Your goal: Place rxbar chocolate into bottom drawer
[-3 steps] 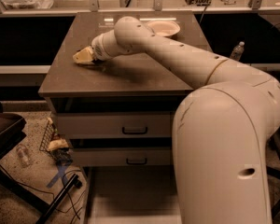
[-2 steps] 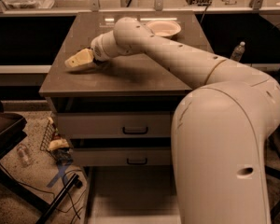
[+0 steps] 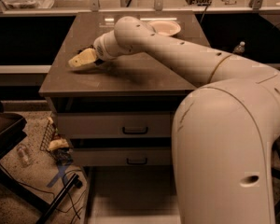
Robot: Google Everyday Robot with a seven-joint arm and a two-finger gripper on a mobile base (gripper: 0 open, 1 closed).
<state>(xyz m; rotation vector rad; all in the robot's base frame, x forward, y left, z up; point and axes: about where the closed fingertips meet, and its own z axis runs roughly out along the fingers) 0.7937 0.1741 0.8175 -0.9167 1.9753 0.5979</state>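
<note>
My gripper [image 3: 82,59] is at the end of the pale arm, low over the left part of the brown table top [image 3: 130,76], near its left edge. A thin dark strip [image 3: 86,47] shows at the gripper's upper edge; it may be the rxbar chocolate in its black wrapper, but most of it is hidden and I cannot tell if it is held. The bottom drawer [image 3: 126,190] is pulled out below the two upper drawers, a wide pale tray with a light floor, and nothing shows in its visible part.
A white round bowl [image 3: 164,28] stands at the table's back. The two upper drawers with dark handles [image 3: 135,130] [image 3: 136,161] are closed. My bulky body [image 3: 224,153] fills the right. On the floor at left are a dark cart [image 3: 4,125], a bottle [image 3: 23,155] and cables.
The gripper has hardly moved over the table top. The drawers and bowl have not moved.
</note>
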